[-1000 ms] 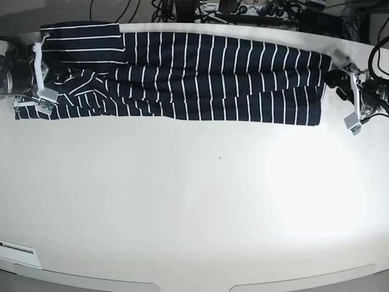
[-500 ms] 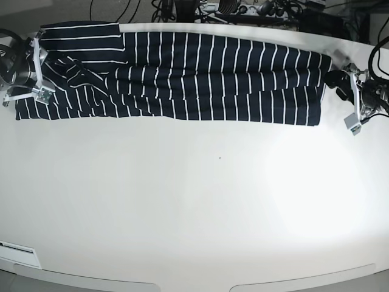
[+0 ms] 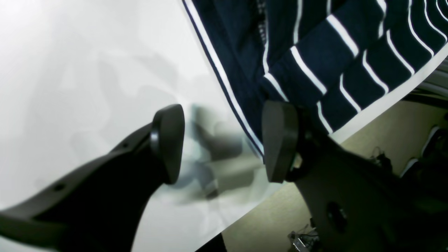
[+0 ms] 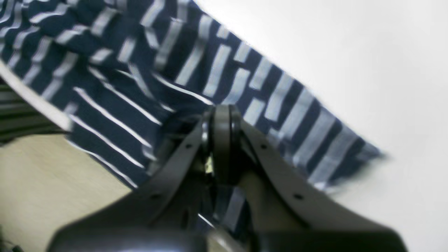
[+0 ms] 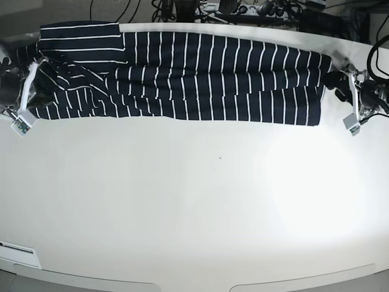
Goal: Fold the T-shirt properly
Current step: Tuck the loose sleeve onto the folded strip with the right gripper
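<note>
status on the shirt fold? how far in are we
Early to midway. Done: the dark navy white-striped cloth T-shirt lies as a long narrow band along the white table's far edge, so lengthwise folds look made. In hand: the right gripper is shut on the T-shirt's end; the left gripper is open at the other end, one finger by the hem, not gripping. Left: folding the band across into a compact stack.

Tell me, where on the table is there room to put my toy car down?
The whole near part of the table is bare, from the T-shirt down to the front edge. The far strip is crowded: the shirt stretches across it, the right gripper with jaws shut at one end, the left gripper with open jaws at the other.
</note>
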Available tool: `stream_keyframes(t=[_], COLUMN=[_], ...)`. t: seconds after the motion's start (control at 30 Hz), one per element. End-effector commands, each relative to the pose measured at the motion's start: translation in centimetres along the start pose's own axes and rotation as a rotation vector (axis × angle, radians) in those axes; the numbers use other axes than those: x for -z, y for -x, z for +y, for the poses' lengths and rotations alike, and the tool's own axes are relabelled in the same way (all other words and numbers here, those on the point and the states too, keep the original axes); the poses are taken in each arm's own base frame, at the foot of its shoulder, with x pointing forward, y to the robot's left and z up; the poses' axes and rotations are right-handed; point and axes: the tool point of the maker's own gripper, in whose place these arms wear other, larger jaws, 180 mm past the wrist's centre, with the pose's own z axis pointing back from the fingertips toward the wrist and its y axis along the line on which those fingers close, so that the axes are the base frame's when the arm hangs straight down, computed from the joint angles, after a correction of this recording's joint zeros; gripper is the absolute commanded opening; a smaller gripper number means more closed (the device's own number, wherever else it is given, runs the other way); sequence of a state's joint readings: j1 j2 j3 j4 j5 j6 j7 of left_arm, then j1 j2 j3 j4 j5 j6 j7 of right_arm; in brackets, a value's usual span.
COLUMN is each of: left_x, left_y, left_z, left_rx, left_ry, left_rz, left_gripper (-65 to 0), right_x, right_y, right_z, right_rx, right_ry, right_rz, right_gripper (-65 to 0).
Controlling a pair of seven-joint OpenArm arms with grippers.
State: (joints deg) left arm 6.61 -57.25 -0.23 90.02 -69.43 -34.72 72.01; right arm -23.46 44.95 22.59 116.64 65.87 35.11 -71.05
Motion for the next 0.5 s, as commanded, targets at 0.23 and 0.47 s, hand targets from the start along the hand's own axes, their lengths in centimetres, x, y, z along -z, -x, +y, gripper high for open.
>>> stream_keyframes(t=[0.23, 0.47], left_x=[-1.2, -1.2], left_y=[-0.8, -0.8], left_z=[0.5, 0.5], left_rx=[0.016, 0.016], left_ry=[-0.024, -0.024], left_rz=[-0.017, -0.017], left_gripper=[-28.1, -28.1], right_x=[2.2, 4.4], right_y=[0.2, 1.5], right_z=[1.5, 1.1], right_rx=[0.036, 0.121], right_ry=[0.012, 0.077], right_rz=[-0.067, -0.097], right_gripper=[-65.0, -65.0])
